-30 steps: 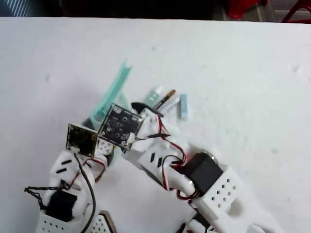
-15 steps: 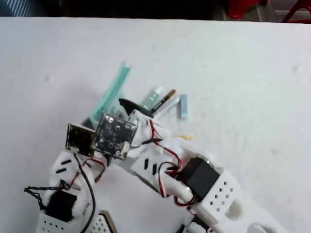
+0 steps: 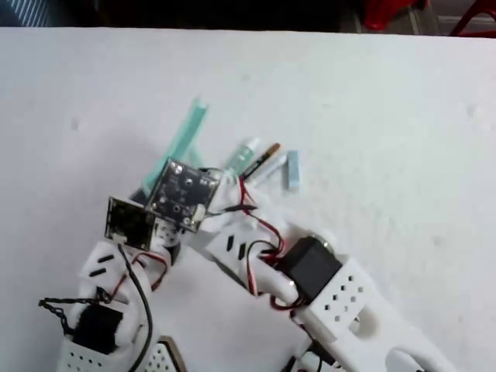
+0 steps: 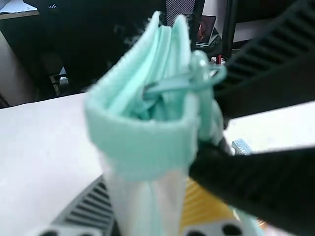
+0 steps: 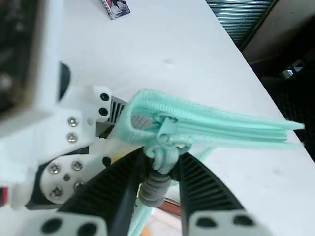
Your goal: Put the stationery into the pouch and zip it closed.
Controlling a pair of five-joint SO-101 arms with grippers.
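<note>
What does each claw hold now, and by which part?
The right claw pinches the zipper pull of the pouch. The left claw grips the pouch by the end beside that pull.

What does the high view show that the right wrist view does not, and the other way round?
The high view adds the loose stationery, several slim pieces lying on the table beside the pouch. The right wrist view adds the zipper pull gripped by the right tool, the left tool clamping the pouch's end, and a small card farther off on the table. Both share the mint-green pouch and the white table.
</note>
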